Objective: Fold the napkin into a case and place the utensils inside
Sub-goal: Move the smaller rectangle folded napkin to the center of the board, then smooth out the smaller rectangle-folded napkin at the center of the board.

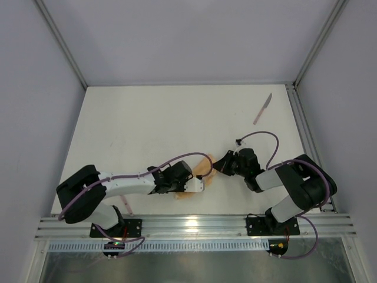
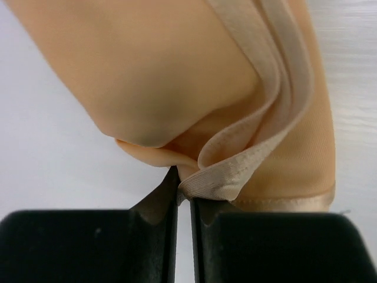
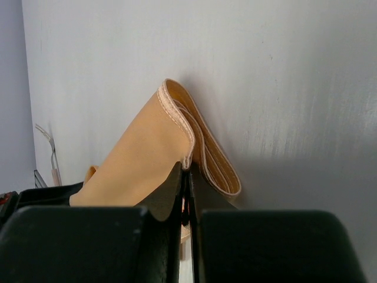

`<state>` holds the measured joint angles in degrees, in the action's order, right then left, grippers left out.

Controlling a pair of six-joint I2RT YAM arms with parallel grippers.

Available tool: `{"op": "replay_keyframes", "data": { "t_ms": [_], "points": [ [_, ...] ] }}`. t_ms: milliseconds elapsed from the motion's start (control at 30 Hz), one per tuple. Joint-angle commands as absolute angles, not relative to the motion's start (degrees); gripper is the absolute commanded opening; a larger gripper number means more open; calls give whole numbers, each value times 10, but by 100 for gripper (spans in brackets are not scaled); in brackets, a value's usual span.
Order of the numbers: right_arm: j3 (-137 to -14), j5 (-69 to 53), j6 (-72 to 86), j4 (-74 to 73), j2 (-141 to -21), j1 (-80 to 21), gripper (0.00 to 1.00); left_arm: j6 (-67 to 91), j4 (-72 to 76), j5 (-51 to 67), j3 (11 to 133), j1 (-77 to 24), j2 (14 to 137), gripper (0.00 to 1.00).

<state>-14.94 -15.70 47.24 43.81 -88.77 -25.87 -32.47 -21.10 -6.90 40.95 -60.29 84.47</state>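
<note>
The peach-orange napkin [image 1: 204, 166] lies folded into a narrow bundle near the table's front, between my two grippers. My left gripper [image 1: 199, 181] is at its near end. In the left wrist view the napkin [image 2: 177, 76] fills about half the frame and the left gripper [image 2: 184, 191] is shut on a hemmed edge. My right gripper [image 1: 221, 164] holds the far end. In the right wrist view it [image 3: 187, 168] is shut on the hem of the napkin [image 3: 141, 165], which lifts off the table. The knife [image 1: 263, 109] lies at the back right. The fork [image 1: 125, 204] lies by the left arm's base.
A metal rail [image 1: 194, 227] runs along the near edge where both arm bases are bolted. Frame posts and grey walls close in the table's left, right and back sides. The fork's tines [image 3: 55, 168] show at the left edge of the right wrist view.
</note>
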Motion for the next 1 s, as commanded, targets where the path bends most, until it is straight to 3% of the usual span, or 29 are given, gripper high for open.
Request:
{"op": "replay_keyframes", "data": {
  "t_ms": [0, 200, 300, 333, 467, 667, 733, 833, 967],
  "points": [
    [-162, -114, 477, 417, -902, -269, 4, -354, -68, -168, 374, -571, 862, 8],
    [-220, -68, 483, 403, -932, -280, 4, -467, 64, -155, 402, -406, 896, 13],
    [-253, -43, 498, 416, -956, -281, 4, -538, 53, -97, 404, -345, 890, 35],
    [-261, -43, 503, 424, -963, -283, 4, -553, 44, -77, 401, -339, 884, 49],
    [-310, -49, 516, 414, -998, -308, 4, -573, -67, -28, 409, -336, 846, 59],
    [-296, -24, 534, 435, -998, -316, 4, -486, -241, 63, 474, -307, 757, 57],
    [-295, -23, 527, 428, -994, -317, 4, -448, -312, 156, 511, -279, 735, 53],
    [-294, -27, 527, 432, -997, -318, 4, -424, -388, 277, 583, -258, 732, 51],
    [-291, -29, 528, 439, -1002, -322, 4, -433, -474, 310, 643, -258, 771, 52]
  ]
}}
